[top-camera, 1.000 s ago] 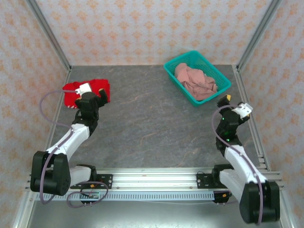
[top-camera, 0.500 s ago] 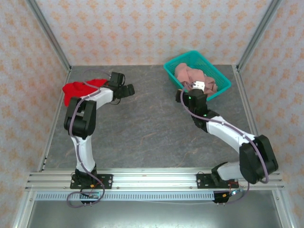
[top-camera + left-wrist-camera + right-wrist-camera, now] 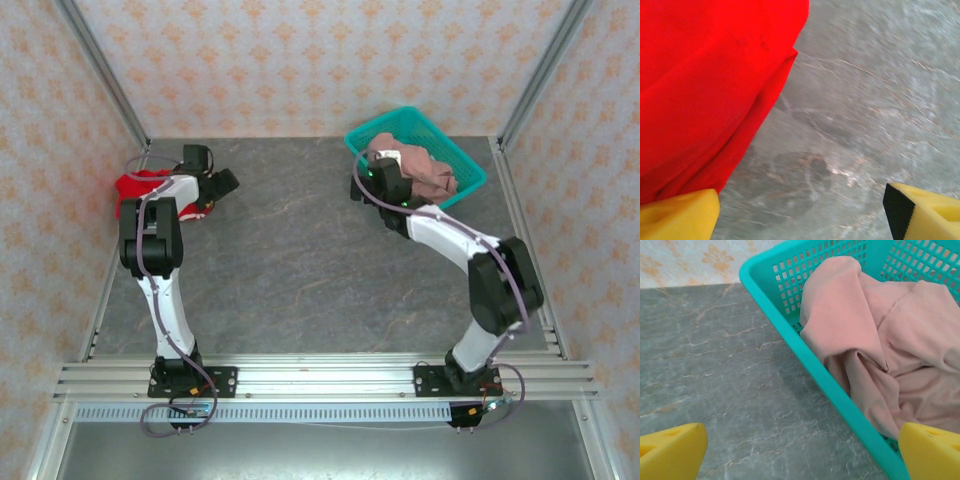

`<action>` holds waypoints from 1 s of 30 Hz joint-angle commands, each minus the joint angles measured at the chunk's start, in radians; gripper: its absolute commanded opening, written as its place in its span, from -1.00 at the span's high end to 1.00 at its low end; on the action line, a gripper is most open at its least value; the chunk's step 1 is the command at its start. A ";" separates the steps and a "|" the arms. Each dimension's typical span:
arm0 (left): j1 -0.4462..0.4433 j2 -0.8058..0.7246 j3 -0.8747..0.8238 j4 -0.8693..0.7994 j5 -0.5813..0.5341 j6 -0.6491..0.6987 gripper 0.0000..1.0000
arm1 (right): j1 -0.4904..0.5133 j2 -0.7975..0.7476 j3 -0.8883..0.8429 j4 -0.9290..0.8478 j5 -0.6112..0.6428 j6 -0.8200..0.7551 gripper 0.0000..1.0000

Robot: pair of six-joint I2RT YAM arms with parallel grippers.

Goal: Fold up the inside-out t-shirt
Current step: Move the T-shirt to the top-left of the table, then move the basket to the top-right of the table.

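Note:
The inside-out t-shirt (image 3: 425, 172) is a salmon-pink crumpled heap inside the teal basket (image 3: 378, 122) at the back right. In the right wrist view the t-shirt (image 3: 880, 340) lies bunched against the basket's rim (image 3: 795, 342). My right gripper (image 3: 385, 180) is at the basket's left side, open; its yellow tips straddle the rim, and the right gripper (image 3: 800, 452) holds nothing. My left gripper (image 3: 215, 185) is at the back left, open, and the left gripper (image 3: 802, 212) hovers low over the table at the red garment's edge with nothing between its tips.
A bright red garment (image 3: 135, 190) lies bunched at the table's far left; the red garment (image 3: 705, 85) reaches the left fingertip in the left wrist view. Grey stone-patterned tabletop (image 3: 300, 260) spans the middle. Metal frame posts and patterned walls enclose the sides.
The left gripper has swung back left toward the red garment. The right gripper has moved farther left and back along the basket's edge.

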 commanded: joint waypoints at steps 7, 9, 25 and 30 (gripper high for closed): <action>-0.050 -0.098 -0.027 -0.013 0.139 -0.023 -0.78 | -0.126 0.171 0.225 -0.330 0.031 -0.203 -0.88; -0.081 -0.139 -0.057 0.008 0.140 -0.029 -0.79 | -0.132 0.231 0.292 -0.404 0.041 -0.236 -0.77; -0.309 -0.421 -0.335 0.047 0.035 -0.040 -0.80 | -0.297 0.228 0.336 -0.553 -0.014 -0.110 0.40; -0.343 -0.451 -0.352 0.033 0.019 -0.007 -0.80 | -0.378 0.194 0.309 -0.563 -0.049 -0.059 0.44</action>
